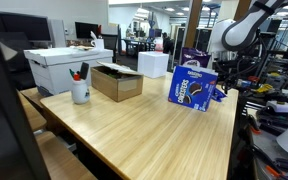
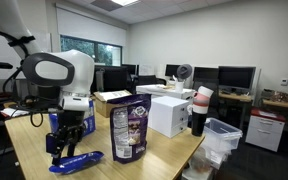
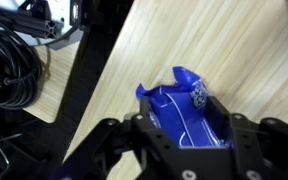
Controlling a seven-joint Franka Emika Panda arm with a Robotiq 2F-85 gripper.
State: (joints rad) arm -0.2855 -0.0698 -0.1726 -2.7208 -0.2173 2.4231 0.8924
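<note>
Low, end effector [image 3: 176,128] astride blue packet [image 3: 187,98]

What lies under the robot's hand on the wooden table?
A blue packet lies on the table, directly below the hand. The hand covers its near end, so that part cannot be seen in the wrist view.

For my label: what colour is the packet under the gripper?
Blue packet, clearest in the wrist view.
</note>
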